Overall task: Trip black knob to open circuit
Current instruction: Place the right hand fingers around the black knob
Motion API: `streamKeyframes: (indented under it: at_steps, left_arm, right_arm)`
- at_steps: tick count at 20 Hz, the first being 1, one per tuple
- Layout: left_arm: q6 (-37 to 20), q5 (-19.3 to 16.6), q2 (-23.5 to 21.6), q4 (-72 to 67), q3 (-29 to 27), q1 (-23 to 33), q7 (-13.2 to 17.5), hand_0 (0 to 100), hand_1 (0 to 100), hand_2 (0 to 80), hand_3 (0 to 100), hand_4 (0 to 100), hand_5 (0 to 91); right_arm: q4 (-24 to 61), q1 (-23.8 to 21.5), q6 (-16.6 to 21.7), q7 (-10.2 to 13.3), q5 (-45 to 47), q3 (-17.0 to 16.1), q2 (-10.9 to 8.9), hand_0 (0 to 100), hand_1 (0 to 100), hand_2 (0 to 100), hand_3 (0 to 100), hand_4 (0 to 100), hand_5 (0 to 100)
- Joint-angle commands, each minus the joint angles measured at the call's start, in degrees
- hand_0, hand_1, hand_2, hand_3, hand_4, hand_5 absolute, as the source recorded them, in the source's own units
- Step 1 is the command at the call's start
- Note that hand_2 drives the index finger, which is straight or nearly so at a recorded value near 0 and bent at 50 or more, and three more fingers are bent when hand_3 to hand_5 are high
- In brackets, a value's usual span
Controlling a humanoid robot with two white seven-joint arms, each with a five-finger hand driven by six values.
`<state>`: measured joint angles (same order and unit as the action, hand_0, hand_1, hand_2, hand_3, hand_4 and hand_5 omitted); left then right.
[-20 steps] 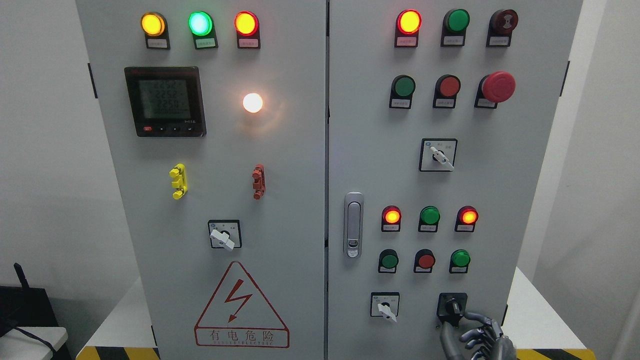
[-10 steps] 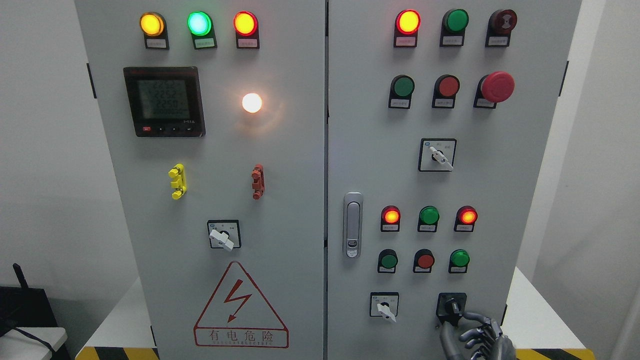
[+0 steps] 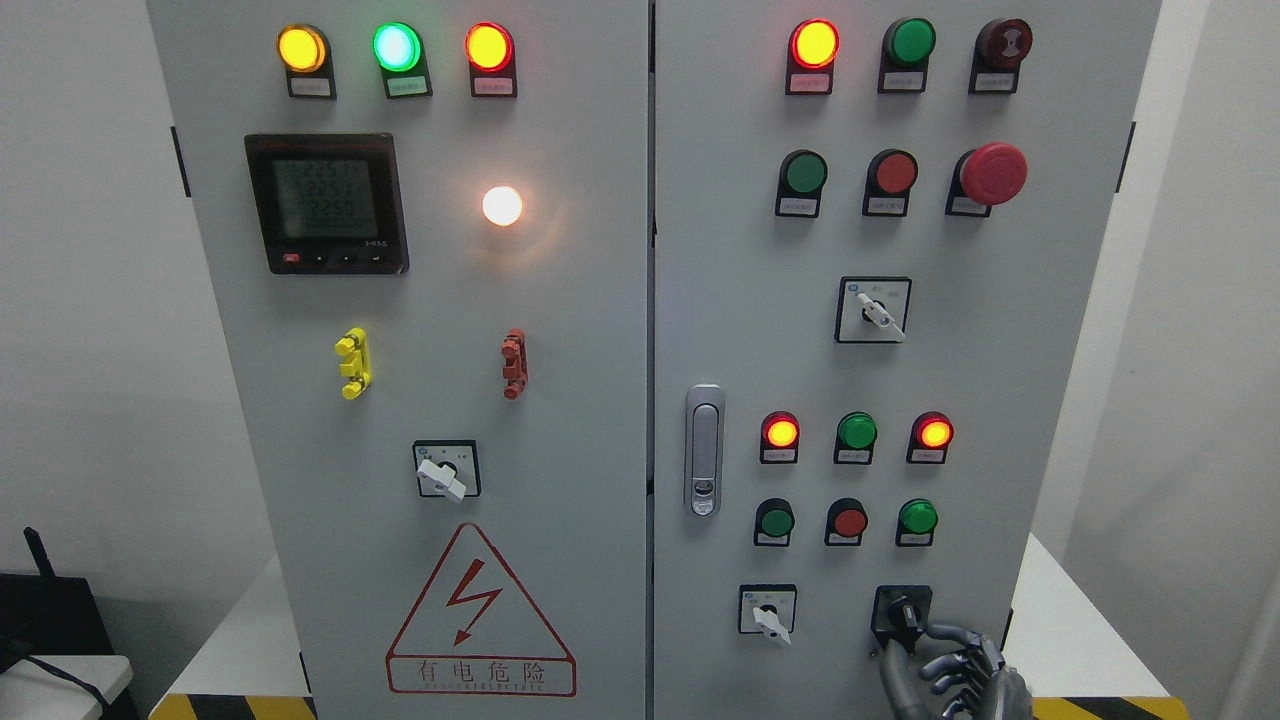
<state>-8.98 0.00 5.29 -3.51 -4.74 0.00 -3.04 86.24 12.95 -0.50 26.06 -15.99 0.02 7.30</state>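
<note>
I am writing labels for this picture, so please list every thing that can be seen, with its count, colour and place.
cabinet: one, grey, two doors, fills the middle.
meter: one, black, upper left door.
white lamp: one, lit, right of the meter.
top lamps: three, yellow, green, red, lit, top of left door.
clips: two, yellow and red, middle of left door.
warning triangle: one, red, bottom of left door.
white-handled switches: three, one left door, two right door.
door latch: one, silver, left edge of right door.
mushroom button: one, red, upper right door.
black knob: one, bottom right of right door.
right hand: one, dark grey, lower right, fingers on the black knob.
</note>
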Motion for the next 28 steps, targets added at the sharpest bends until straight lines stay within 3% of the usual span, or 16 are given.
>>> streamKeyframes:
  at_steps: [1, 28]
  left_arm:
    - [0.02, -1.93, -0.01, 0.00, 0.00, -0.44, -0.03, 12, 39, 0.0, 0, 0, 0.0]
    - [0.02, -1.85, -0.01, 0.00, 0.00, -0.44, -0.03, 12, 39, 0.0, 0, 0, 0.0]
  right_arm:
    - [-0.02, -0.03, -0.03, 0.75, 0.00, 0.25, 0.00, 28, 83, 47, 80, 85, 90]
    - [0.07, 0.24, -0.03, 0.83, 0.00, 0.34, 0.00, 38, 79, 51, 82, 86, 90]
